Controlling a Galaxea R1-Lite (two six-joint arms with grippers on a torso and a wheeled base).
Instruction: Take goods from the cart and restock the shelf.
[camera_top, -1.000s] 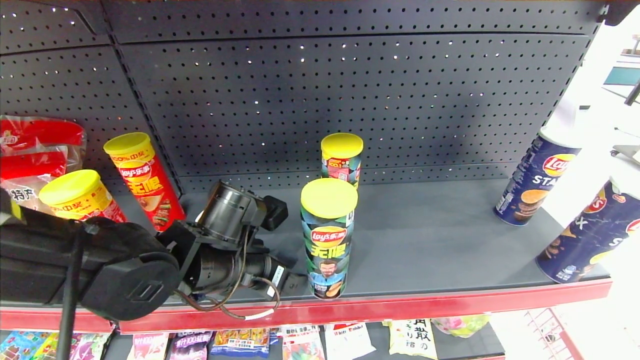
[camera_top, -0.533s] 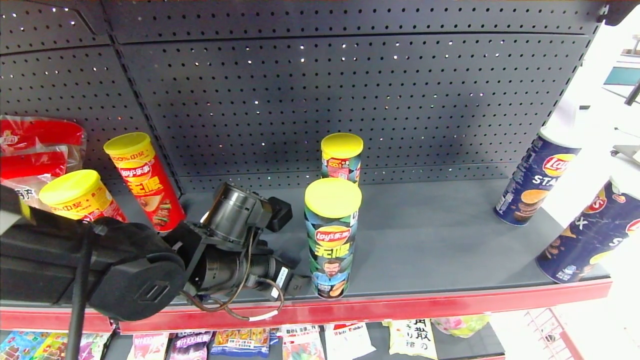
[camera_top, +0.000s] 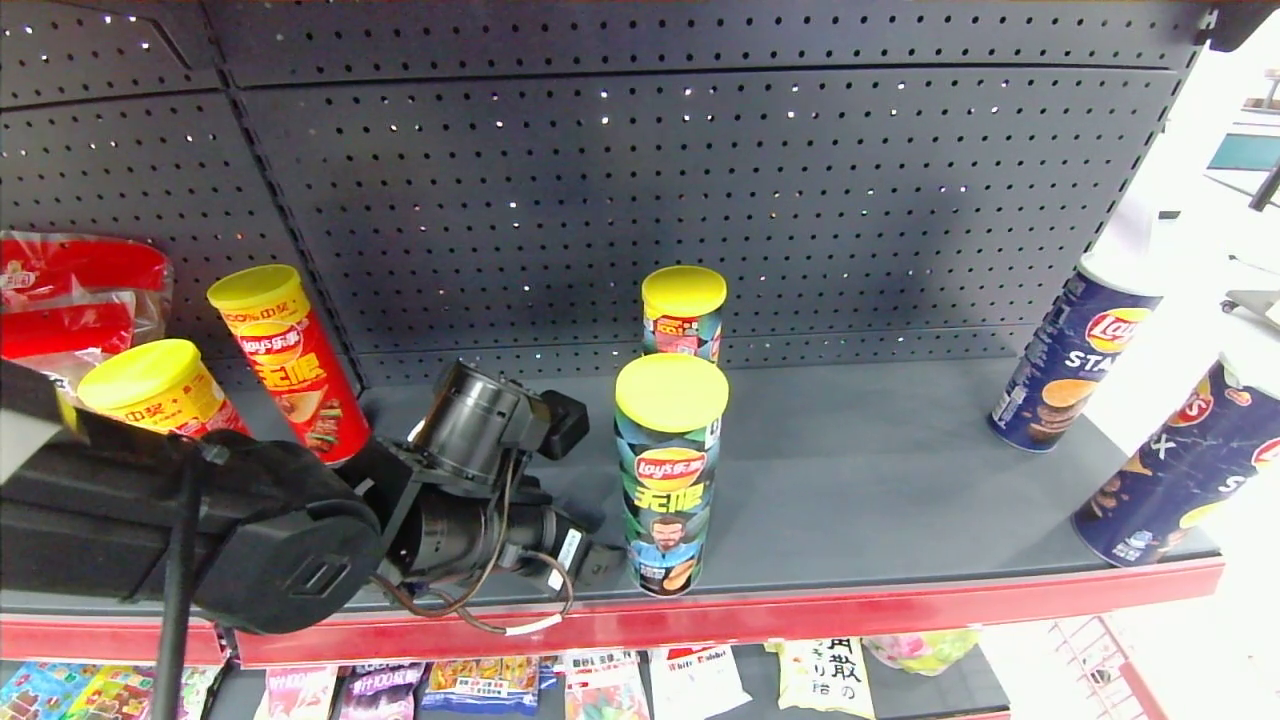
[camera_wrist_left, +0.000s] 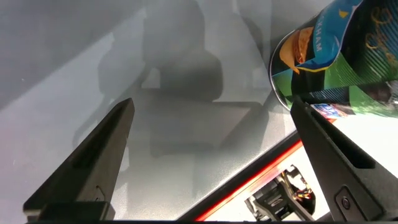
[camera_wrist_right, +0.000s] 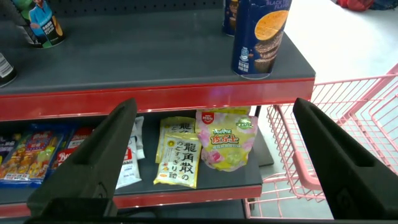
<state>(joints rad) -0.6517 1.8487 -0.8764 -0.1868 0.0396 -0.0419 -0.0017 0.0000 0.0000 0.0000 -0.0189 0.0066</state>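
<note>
Left wrist view showed the left hand (camera_wrist_left: 211, 102) spread wide and empty over the shelf (camera_wrist_left: 186, 74). The can (camera_wrist_left: 336, 56) stood upright just outside one fingertip, not in the gap; contact could not be told. Against the earlier head frames, arm and can had both shifted slightly toward the robot's right along the shelf's front edge, so the finger was probably nudging it into line. Placement looked done. Beyond the hand, a second can (camera_top: 684, 310) stood behind.
</note>
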